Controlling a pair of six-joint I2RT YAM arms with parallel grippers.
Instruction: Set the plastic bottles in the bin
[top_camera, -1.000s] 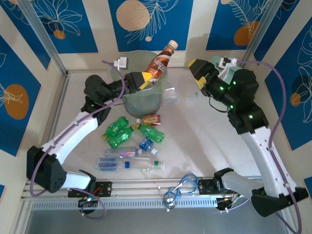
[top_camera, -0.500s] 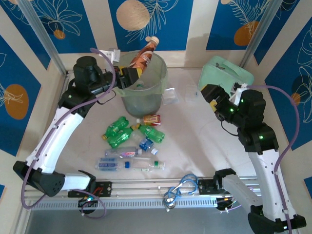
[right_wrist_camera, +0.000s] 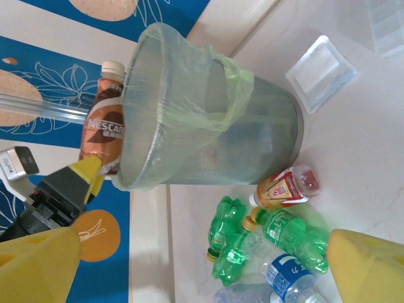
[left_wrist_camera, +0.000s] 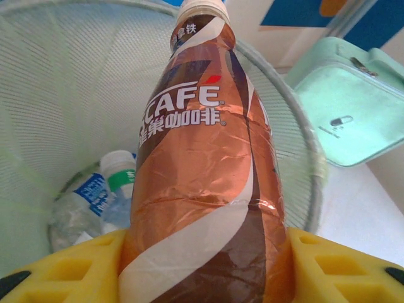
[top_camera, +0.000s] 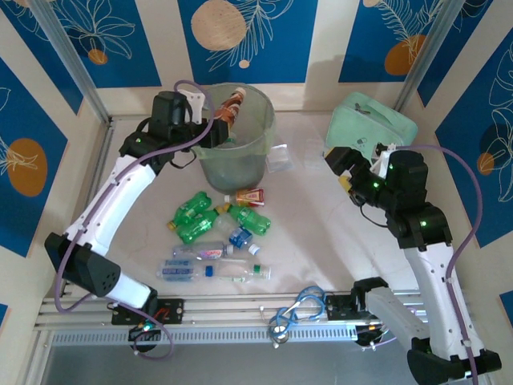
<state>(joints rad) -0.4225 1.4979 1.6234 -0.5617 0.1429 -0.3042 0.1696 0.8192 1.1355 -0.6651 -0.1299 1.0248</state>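
While at bin (top_camera: 240, 164) rim, bottle (top_camera: 230, 107) (brown)

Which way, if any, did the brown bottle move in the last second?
Yes. The brown bottle shifted left in the top view, from above the bin's right rim to the left half of its mouth.

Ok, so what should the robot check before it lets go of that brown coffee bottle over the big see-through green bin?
1. Grip: the left gripper is clamped on the brown plastic coffee bottle: ok.
2. Position: the bottle hangs over the mouth of the tall pale-green translucent bin: ok.
3. Cap clear of the far rim: cannot tell; the bottle is tilted towards it.
4. Room inside: a couple of clear bottles lie at the bottom, with lots of space above: ok.
5. Bin upright on the white table: ok.
6. The right gripper is open and away from the bin: ok.
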